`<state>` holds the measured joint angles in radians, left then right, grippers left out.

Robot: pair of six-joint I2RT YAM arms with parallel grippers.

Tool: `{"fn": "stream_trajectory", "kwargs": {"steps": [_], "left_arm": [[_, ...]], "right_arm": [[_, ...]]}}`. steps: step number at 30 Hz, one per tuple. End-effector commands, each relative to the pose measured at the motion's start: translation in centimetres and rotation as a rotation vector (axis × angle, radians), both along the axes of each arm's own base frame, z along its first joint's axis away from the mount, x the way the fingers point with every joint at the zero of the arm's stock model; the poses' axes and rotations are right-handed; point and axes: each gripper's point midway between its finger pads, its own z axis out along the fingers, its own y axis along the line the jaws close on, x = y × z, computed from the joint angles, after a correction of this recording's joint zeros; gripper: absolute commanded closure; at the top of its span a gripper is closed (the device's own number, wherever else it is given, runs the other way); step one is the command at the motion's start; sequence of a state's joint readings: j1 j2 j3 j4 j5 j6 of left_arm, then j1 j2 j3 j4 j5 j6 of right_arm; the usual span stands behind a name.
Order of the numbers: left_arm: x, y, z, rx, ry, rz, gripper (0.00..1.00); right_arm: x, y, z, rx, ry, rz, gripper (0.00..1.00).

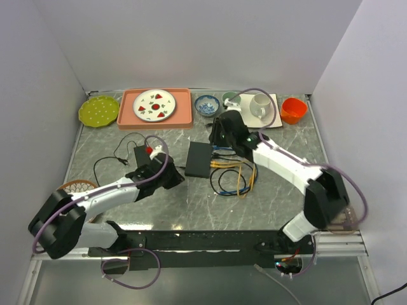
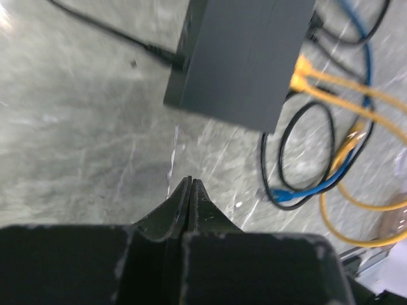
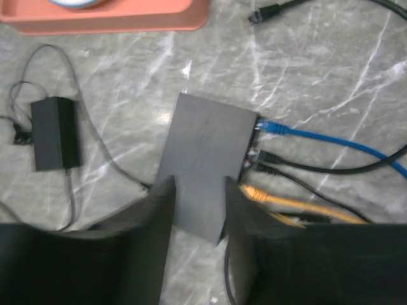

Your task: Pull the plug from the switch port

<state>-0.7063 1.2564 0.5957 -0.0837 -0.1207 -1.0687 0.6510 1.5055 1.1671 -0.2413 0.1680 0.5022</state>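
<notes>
The switch [image 1: 198, 159] is a flat black box lying mid-table. Along its right edge, cables sit in its sockets: a blue plug [image 3: 270, 127], a black plug [image 3: 261, 159] and a yellow plug [image 3: 254, 192]. My left gripper [image 2: 189, 182] is shut on nothing, low over the marble just short of the switch's [image 2: 245, 57] near-left corner. My right gripper [image 3: 198, 190] hovers above the switch [image 3: 206, 159], open, with nothing between its fingers. The yellow plug [image 2: 299, 73] also shows in the left wrist view.
Cable loops [image 1: 235, 178] lie right of the switch, with a loose blue plug [image 2: 283, 196] among them. A small black adapter block [image 1: 141, 154] is to its left. At the back stand a pink tray [image 1: 184, 121], green plate [image 1: 99, 111], bowls [image 1: 206, 105] and cup [image 1: 259, 107]. A wicker basket [image 1: 79, 187] sits left.
</notes>
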Motion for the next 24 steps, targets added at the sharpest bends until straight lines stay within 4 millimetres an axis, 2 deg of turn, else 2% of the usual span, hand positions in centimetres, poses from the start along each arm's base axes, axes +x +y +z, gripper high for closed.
{"fn": "stream_trajectory", "kwargs": {"steps": [1, 2, 3, 4, 7, 12, 13, 14, 18, 19, 20, 24], "left_arm": [[0.5, -1.6, 0.3, -0.022, -0.02, 0.008, 0.99], [0.6, -1.7, -0.1, -0.012, -0.012, 0.007, 0.99], [0.6, -1.7, -0.3, -0.012, -0.007, 0.009, 0.99], [0.7, -1.8, -0.5, -0.007, -0.005, 0.01, 0.99], [0.7, -1.8, -1.5, 0.007, 0.015, 0.015, 0.99], [0.3, -2.0, -3.9, 0.042, 0.075, 0.002, 0.99], [0.1, -1.9, -4.7, 0.053, 0.096, -0.001, 0.99], [0.0, -1.9, -5.1, 0.056, 0.109, 0.0, 0.99], [0.2, -2.4, -5.8, 0.056, 0.123, -0.006, 0.99], [0.2, -2.3, -6.4, 0.073, 0.141, -0.004, 0.99], [0.6, -2.8, -6.1, 0.067, 0.132, -0.006, 0.99], [0.5, -2.3, -6.9, 0.115, 0.166, 0.002, 0.99]], "right_arm": [[2.5, 0.8, -2.9, -0.013, 0.13, -0.011, 0.73], [3.2, 1.0, -2.5, -0.021, 0.125, -0.012, 0.93], [3.8, 0.7, -2.9, -0.044, 0.119, -0.027, 1.0], [4.6, 0.2, -3.8, -0.06, 0.131, -0.051, 1.0], [6.0, -0.6, -4.7, -0.052, 0.145, -0.087, 1.0], [8.0, -2.0, -6.2, -0.042, 0.176, -0.141, 1.0], [8.3, -2.1, -7.0, -0.048, 0.195, -0.147, 1.0], [8.9, -2.2, -6.8, -0.038, 0.193, -0.152, 1.0], [10.4, -2.0, -8.0, -0.022, 0.215, -0.165, 1.0], [10.5, -2.1, -9.3, -0.034, 0.245, -0.168, 1.0], [11.2, -1.8, -8.9, -0.024, 0.239, -0.167, 1.0], [12.2, -1.2, -10.3, -0.028, 0.285, -0.159, 1.0]]}}
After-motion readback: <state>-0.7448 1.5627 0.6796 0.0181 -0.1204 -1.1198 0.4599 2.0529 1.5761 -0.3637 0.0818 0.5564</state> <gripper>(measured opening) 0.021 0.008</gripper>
